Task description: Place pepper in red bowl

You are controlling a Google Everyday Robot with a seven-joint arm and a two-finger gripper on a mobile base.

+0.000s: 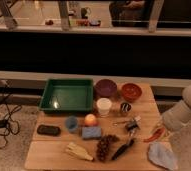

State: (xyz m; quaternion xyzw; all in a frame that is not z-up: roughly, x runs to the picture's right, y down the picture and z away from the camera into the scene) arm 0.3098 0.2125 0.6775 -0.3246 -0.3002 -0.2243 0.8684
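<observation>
Jaws: cannot tell whether apart or together | gripper point(162, 128) low at right, holding pepper point(155, 135) | red bowl point(131, 91) well apart, rear | risk: slim pepper slips free, or lands in neighbouring purple bowl point(106, 87)

Pepper point(155, 135) — slim, curved, red-orange, tapering to a point — is held above the table point(49, 156) near its right edge, set on a diagonal. Red bowl point(131, 92): round, upright (darker inside), at the table's far side, well apart from the pepper. Gripper point(164, 126) hangs at the right edge, holding the pepper.
</observation>
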